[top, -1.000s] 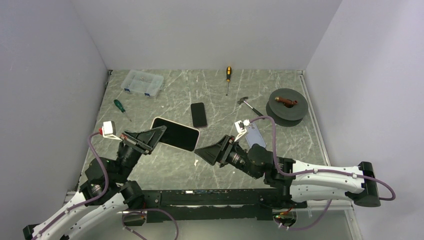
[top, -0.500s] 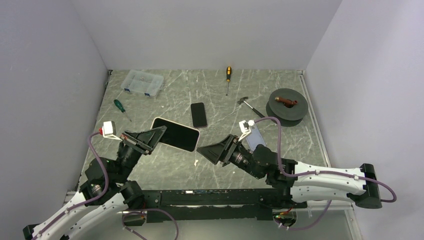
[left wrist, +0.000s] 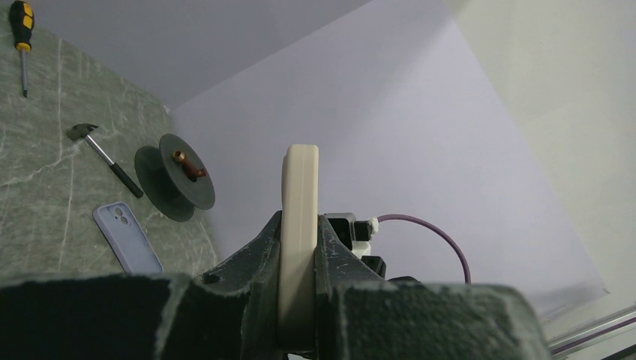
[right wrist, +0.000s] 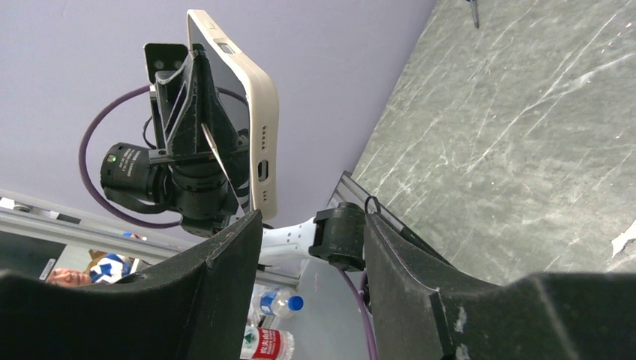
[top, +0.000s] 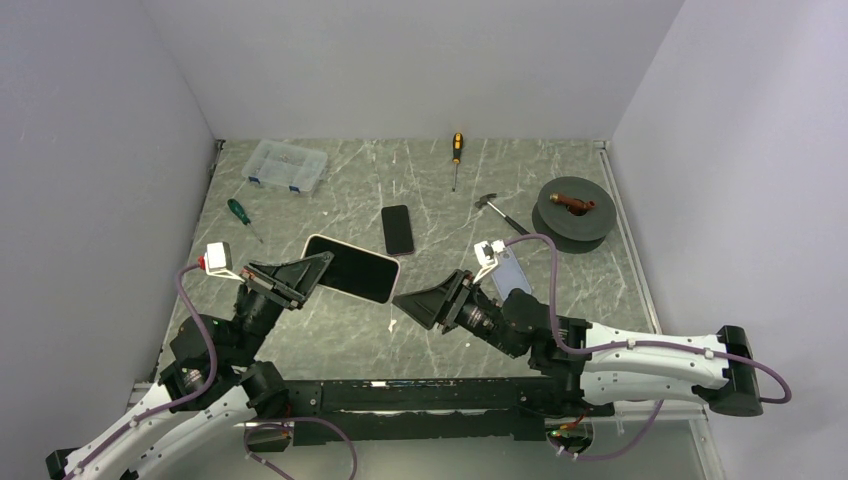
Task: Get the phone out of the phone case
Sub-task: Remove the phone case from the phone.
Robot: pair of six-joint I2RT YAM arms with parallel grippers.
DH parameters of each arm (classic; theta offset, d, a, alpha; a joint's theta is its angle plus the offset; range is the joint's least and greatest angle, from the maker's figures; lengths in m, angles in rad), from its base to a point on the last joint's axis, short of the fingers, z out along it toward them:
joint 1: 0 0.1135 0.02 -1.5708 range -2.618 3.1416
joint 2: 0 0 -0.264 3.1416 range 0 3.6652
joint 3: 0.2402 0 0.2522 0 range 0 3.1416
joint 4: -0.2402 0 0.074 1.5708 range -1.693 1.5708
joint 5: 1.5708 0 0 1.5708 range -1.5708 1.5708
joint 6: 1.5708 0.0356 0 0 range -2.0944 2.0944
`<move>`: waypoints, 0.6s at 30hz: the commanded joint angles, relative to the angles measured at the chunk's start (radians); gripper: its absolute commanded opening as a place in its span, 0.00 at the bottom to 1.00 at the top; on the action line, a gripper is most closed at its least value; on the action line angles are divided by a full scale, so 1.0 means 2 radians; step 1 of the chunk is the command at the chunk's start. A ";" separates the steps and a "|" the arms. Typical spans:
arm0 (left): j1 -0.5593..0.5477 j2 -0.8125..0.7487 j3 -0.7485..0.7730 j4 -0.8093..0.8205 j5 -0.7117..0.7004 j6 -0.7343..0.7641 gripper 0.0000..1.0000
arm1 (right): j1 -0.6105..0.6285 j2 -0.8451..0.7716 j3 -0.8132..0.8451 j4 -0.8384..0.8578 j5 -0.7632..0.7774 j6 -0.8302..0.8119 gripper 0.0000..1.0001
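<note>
My left gripper [top: 312,268] is shut on a phone in a cream case [top: 351,268] and holds it in the air above the table, screen up. In the left wrist view the cream case's edge [left wrist: 299,225] stands pinched between my fingers. In the right wrist view the cased phone [right wrist: 241,105] shows edge-on with its ports visible. My right gripper [top: 410,303] is open and empty, just right of the phone's free end and a little apart from it.
A second black phone [top: 397,229] lies flat mid-table. A light blue empty case [top: 506,270] lies by my right arm. A hammer [top: 500,213], a dark spool [top: 572,208], two screwdrivers [top: 456,158] [top: 241,216] and a clear box [top: 286,165] sit further back.
My right gripper shifted slightly right and then back a little; the left gripper and the cased phone have not moved.
</note>
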 commanded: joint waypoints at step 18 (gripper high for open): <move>0.001 -0.006 0.007 0.045 0.005 -0.010 0.00 | -0.001 0.013 0.026 0.006 -0.003 0.000 0.59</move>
